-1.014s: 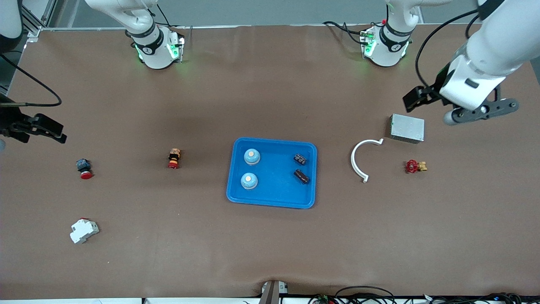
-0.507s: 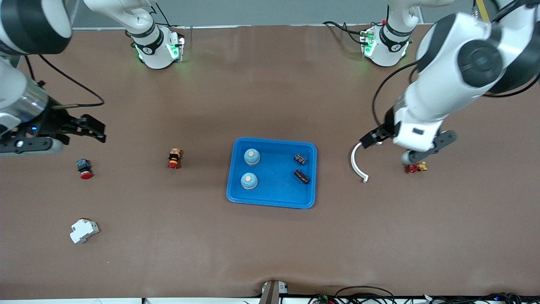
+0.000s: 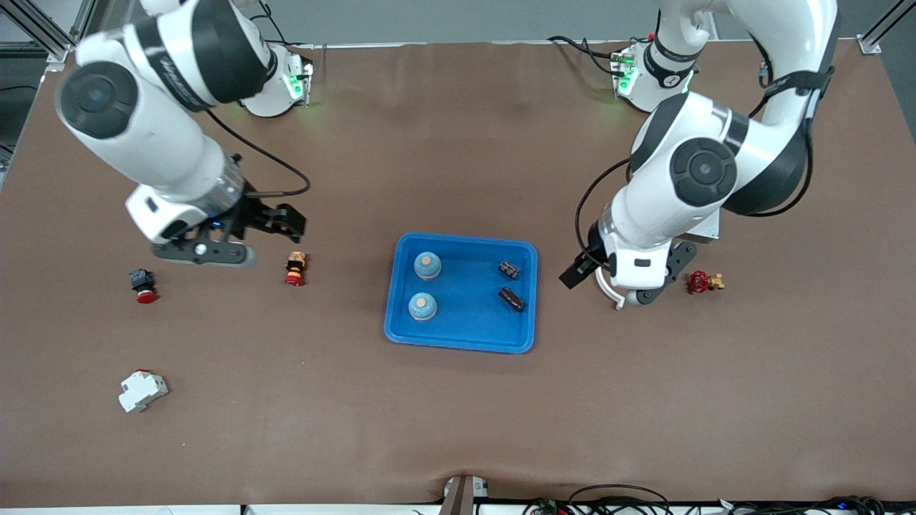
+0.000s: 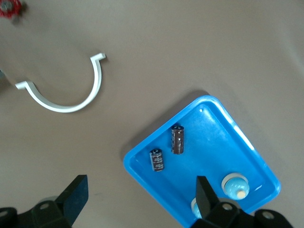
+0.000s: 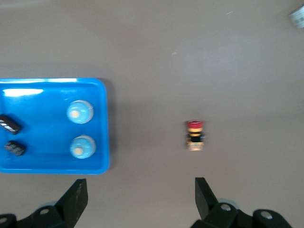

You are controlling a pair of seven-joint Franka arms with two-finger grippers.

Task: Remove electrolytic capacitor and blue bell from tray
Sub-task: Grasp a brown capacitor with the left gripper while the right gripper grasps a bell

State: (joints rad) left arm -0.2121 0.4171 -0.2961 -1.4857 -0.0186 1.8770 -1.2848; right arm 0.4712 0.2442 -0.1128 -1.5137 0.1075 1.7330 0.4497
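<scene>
A blue tray [image 3: 458, 343] sits mid-table, and the left wrist view shows its floor [image 4: 209, 137] as well. Two pale blue bells [image 3: 427, 265] [image 3: 422, 307] stand in its half toward the right arm's end. Two dark capacitors [image 3: 509, 270] [image 3: 511, 299] lie in the half toward the left arm's end. My left gripper [image 3: 583, 268] hangs open and empty over the table beside the tray, its fingers [image 4: 76, 194] spread wide. My right gripper [image 3: 283, 223] is open and empty, over the table near a small red push-button [image 3: 294, 268]. From the right wrist, the bells [image 5: 80, 112] and capacitors [image 5: 9, 124] show in the tray.
A white curved bracket [image 3: 603, 286] lies partly under the left hand. A red valve [image 3: 703, 282] and a grey box [image 3: 708, 232] lie toward the left arm's end. Another red button [image 3: 142, 285] and a white breaker [image 3: 142, 391] lie toward the right arm's end.
Both arms have swung in from the table's ends toward the tray. The left hand now covers part of the bracket. Both grippers stay open and nothing on the table has moved.
</scene>
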